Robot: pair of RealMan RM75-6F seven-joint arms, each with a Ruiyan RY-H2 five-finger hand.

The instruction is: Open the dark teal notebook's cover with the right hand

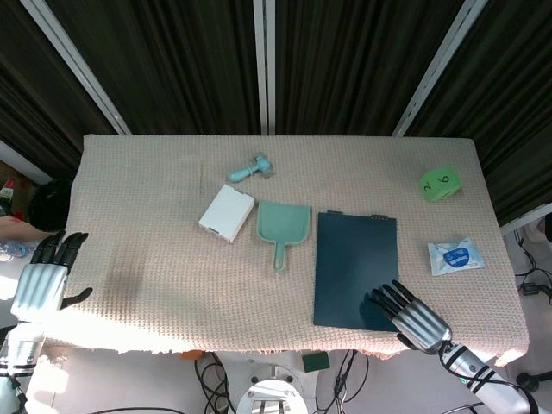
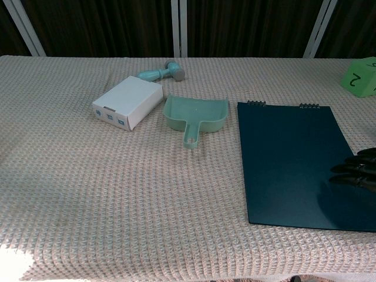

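Note:
The dark teal notebook (image 1: 354, 267) (image 2: 291, 161) lies flat and closed on the table, right of centre, its spiral binding at the far edge. My right hand (image 1: 412, 316) hovers over the notebook's near right corner, fingers spread and pointing toward the cover; only its dark fingertips (image 2: 355, 170) show at the right edge of the chest view. I cannot tell whether the fingertips touch the cover. My left hand (image 1: 45, 276) hangs off the table's left edge, fingers apart, holding nothing.
A mint dustpan (image 1: 282, 226) lies just left of the notebook, a white box (image 1: 227, 213) to its left, and a small teal roller (image 1: 251, 168) further back. A green die (image 1: 440, 183) and a wipes packet (image 1: 455, 256) sit right of the notebook.

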